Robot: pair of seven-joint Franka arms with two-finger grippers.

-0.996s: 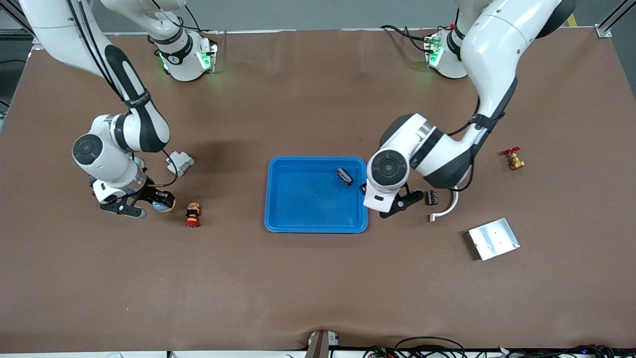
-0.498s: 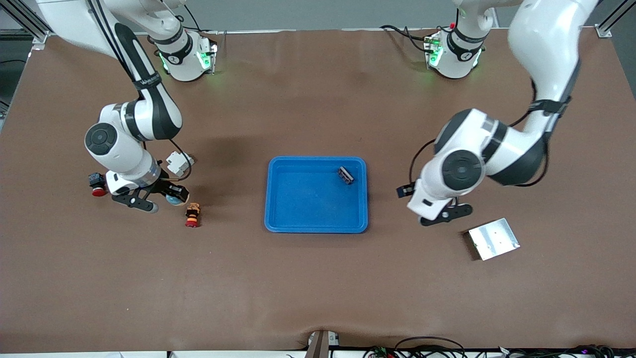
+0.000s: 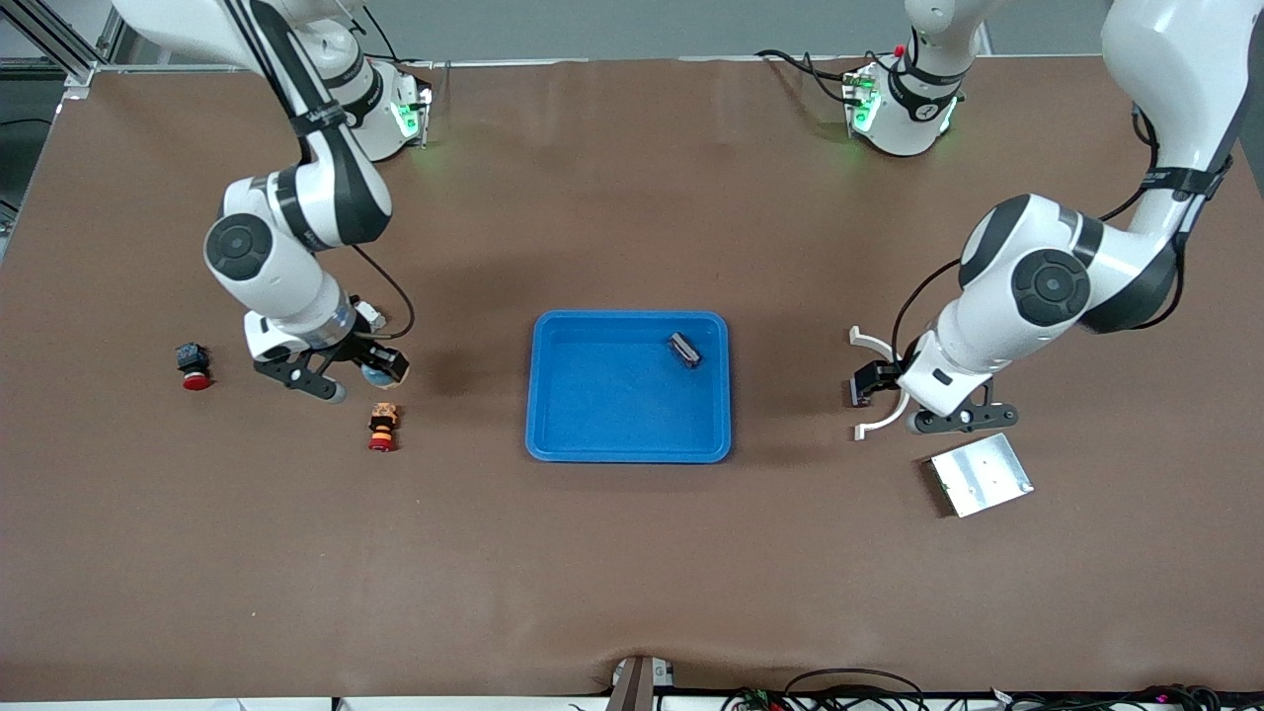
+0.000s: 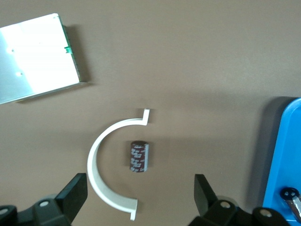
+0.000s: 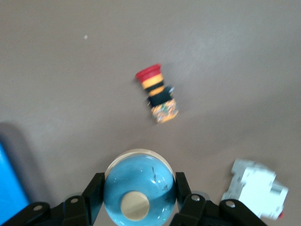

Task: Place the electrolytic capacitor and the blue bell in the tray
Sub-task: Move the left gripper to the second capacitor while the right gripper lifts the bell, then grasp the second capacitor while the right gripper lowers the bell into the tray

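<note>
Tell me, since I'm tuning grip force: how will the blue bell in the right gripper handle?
The blue bell looks smooth and domed, so it may slip in the right gripper under a light squeeze. It seems rigid and unlikely to deform. Set down tilted, its round shape could probably rock or roll.

In the front view the left end effector [image 3: 963,415] sits under its own wrist, which partly hides the capacitor. The right end effector [image 3: 341,373] covers most of the blue bell [image 3: 375,373]. The left wrist view cuts off the tray [image 4: 287,155] at 3 o'clock and the silver plate [image 4: 33,59] at 10 o'clock. In the right wrist view the white block [image 5: 254,188] is blurred.
</note>
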